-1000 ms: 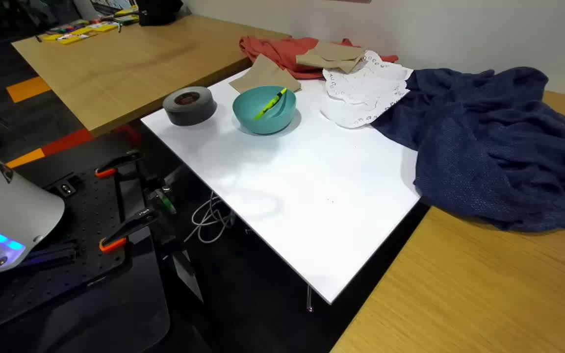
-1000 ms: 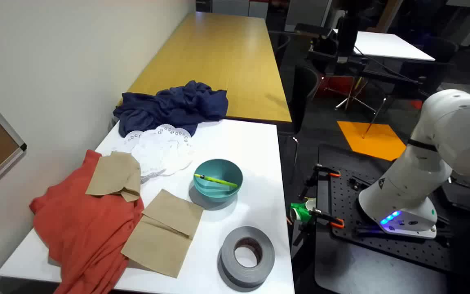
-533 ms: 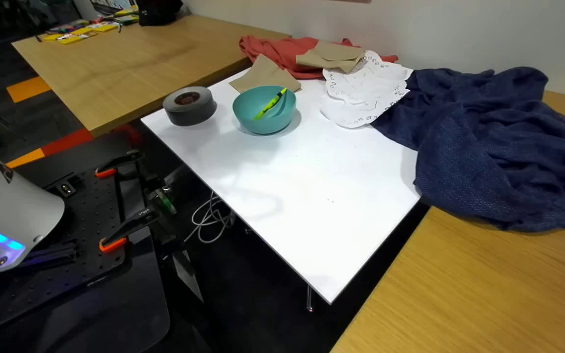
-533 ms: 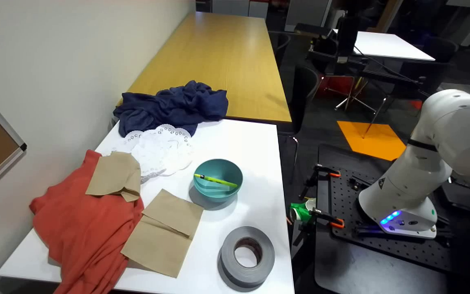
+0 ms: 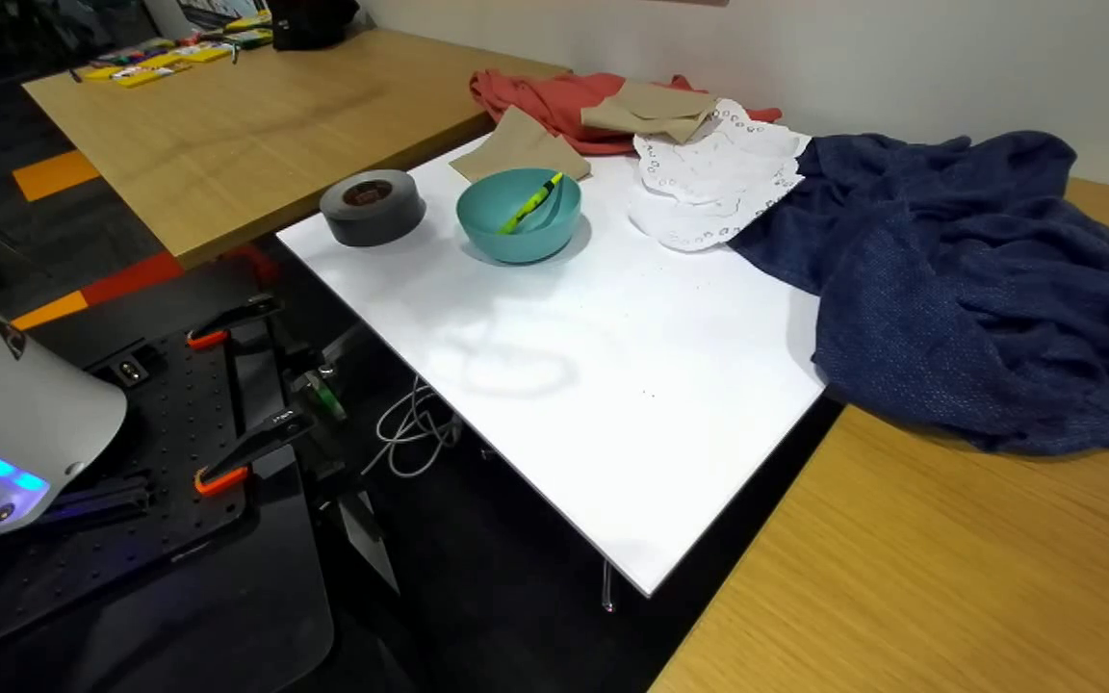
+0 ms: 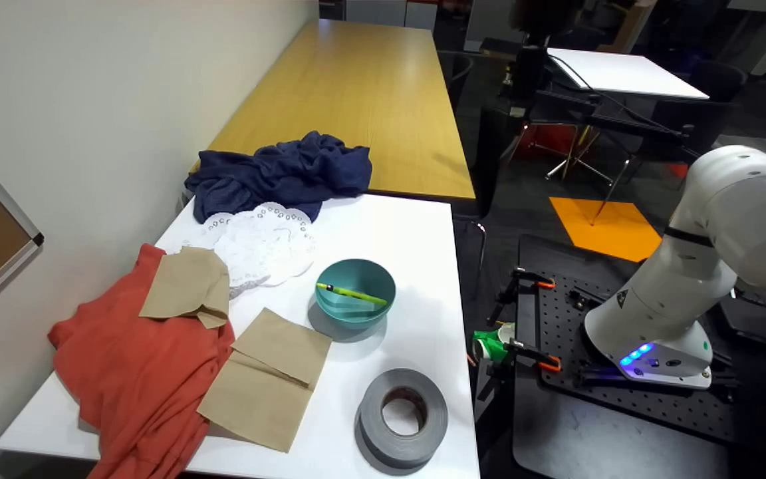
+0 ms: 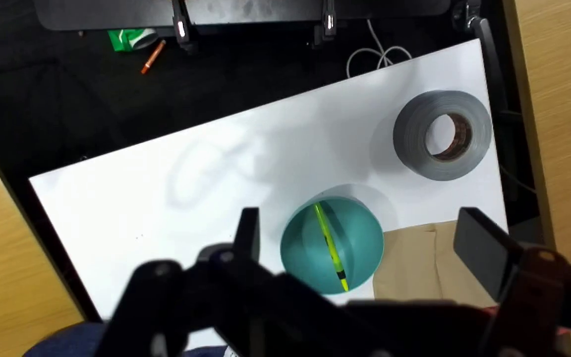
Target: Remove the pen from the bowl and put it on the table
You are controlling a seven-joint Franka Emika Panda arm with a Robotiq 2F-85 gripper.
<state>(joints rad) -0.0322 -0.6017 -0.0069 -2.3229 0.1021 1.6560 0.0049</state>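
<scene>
Gripper (image 7: 362, 233): it is facing down over the table (image 7: 132, 213), and in the wrist view its two fingers (image 7: 481, 250) are standing far from each other.
Jaws: they are standing wide and gripping only air, well apart from the pen (image 7: 330, 243) and the bowl (image 7: 365, 248).
Pen place: it is lying inside the bowl.
Pen axis: in the wrist view, it is running from upper left to lower right, steeply crossing the line between the fingers.
Pen direction: the end with the dark band is pointing away from the robot's base (image 6: 655, 332) and is leaning at the bowl's rim; the plain end is lying lower, inside.
Bowl: it is standing upright on the table.
Brown paper (image 7: 409, 260): it is lying just beside the bowl.
Tape roll (image 7: 412, 139): it is lying near the table's edge, apart from the bowl.
White doilies (image 6: 260, 246): in both exterior views, these are touching the navy cloth (image 6: 283, 176).
Red cloth (image 6: 137, 379): it is carrying another brown paper (image 6: 183, 283).
</scene>
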